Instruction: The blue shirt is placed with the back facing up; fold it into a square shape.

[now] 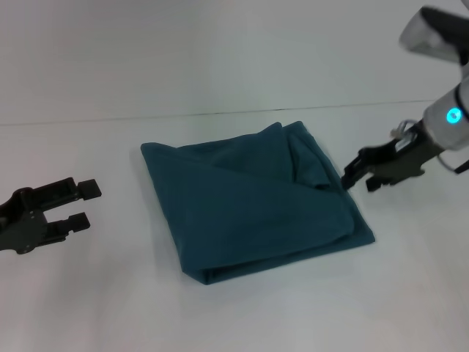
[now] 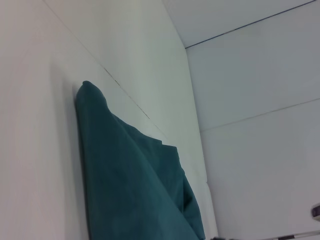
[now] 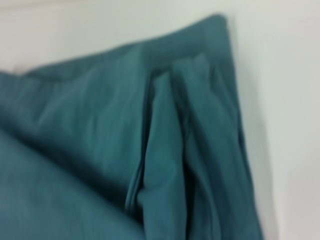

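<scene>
The plain dark teal-blue knit shirt [image 1: 253, 202] lies folded into a rough square on the white surface [image 1: 110, 293] (folding looks nearly done). The right hand [image 1: 355, 176], fingers partly open, touches its right edge; the left hand [image 1: 82, 203] waits open, well apart.

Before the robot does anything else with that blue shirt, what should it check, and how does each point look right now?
1. Blue shirt folded to a compact, roughly square bundle: ok.
2. Edges tidy: not ok; a loose flap is bunched near the right side.
3. Left end effector clear of the cloth: ok, open and apart from it on the table.
4. Right end effector free of fabric: cannot tell; it sits at the shirt's right edge.
5. Shirt fully on the table: ok.
</scene>
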`<state>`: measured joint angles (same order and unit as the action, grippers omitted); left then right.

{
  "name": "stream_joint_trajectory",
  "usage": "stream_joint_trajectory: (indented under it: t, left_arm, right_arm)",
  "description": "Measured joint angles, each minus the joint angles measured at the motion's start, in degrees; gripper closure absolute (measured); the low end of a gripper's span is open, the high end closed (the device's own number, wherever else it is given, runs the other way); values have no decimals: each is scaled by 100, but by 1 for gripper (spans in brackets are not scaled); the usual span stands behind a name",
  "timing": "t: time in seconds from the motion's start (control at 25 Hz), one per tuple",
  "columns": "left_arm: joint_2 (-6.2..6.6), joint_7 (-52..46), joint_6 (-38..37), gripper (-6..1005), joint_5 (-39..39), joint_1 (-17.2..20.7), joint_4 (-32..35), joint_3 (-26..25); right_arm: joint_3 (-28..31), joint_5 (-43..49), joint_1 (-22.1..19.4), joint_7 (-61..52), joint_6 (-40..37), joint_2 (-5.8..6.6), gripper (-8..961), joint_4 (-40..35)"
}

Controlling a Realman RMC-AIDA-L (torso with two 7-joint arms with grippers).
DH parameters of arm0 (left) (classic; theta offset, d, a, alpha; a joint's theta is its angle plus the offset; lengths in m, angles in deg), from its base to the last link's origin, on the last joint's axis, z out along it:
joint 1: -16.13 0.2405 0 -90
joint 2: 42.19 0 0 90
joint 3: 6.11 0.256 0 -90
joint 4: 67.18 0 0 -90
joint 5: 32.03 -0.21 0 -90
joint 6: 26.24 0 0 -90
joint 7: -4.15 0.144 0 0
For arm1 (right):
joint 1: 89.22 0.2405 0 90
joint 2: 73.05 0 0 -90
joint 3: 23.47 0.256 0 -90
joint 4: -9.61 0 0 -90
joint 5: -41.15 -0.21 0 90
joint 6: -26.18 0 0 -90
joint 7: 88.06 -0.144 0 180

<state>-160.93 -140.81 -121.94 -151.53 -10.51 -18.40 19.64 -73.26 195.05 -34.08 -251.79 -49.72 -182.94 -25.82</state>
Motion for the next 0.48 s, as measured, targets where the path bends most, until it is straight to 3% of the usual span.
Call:
stream_joint_trajectory:
  t: [0.28,0.48]
  left_arm:
    - [0,-17,17,153,5,-23,0,0]
    - [0,-20,54,153,103,-44,-28,0]
  right_arm:
    - [479,-273,86,133,179,-1,438,-162]
    - [367,-394,341,364,814,-237,455,105]
